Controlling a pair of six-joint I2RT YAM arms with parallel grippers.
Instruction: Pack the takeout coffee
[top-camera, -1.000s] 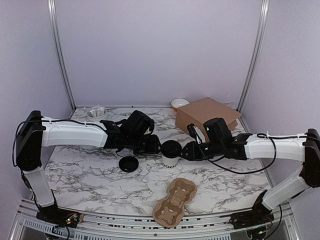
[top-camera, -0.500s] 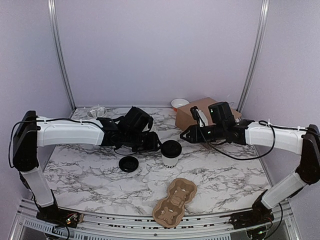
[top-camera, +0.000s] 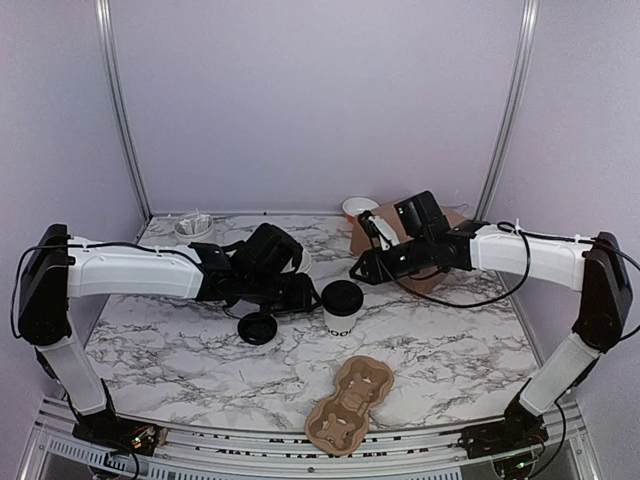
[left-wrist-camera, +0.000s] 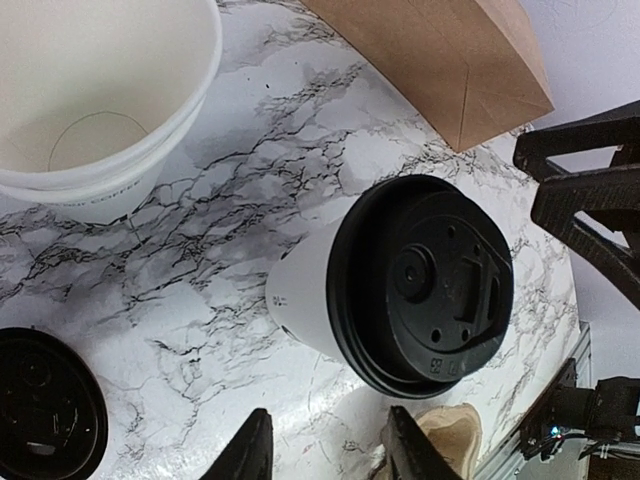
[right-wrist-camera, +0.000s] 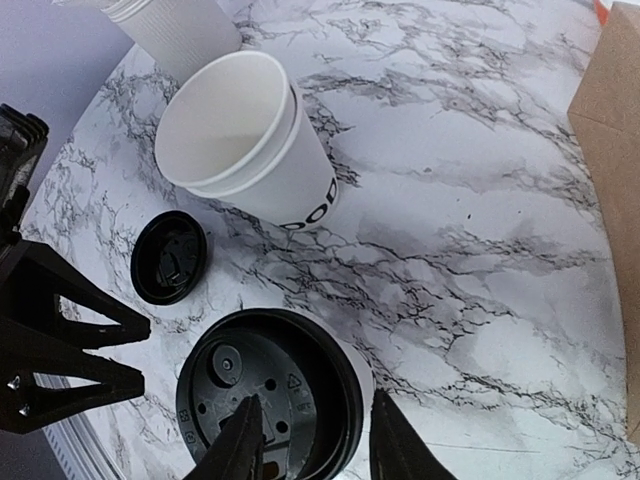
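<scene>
Two grippers, both parted and empty. At left-centre, the left gripper sits just beside the takeout coffee. It stands mid-frame on the counter, lid up, long axis vertical. The right gripper hovers upper right. You should clamp the paper wall below the lid and keep it upright.

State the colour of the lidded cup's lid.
Black; the lid shows best from the left wrist.

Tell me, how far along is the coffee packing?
Done: the black plastic lid sits on the lettered white paper cup. In hand: nothing; left gripper and right gripper are open near it. Left: the cup stands on the marble table, not in the moulded cardboard carrier or brown paper bag.
</scene>
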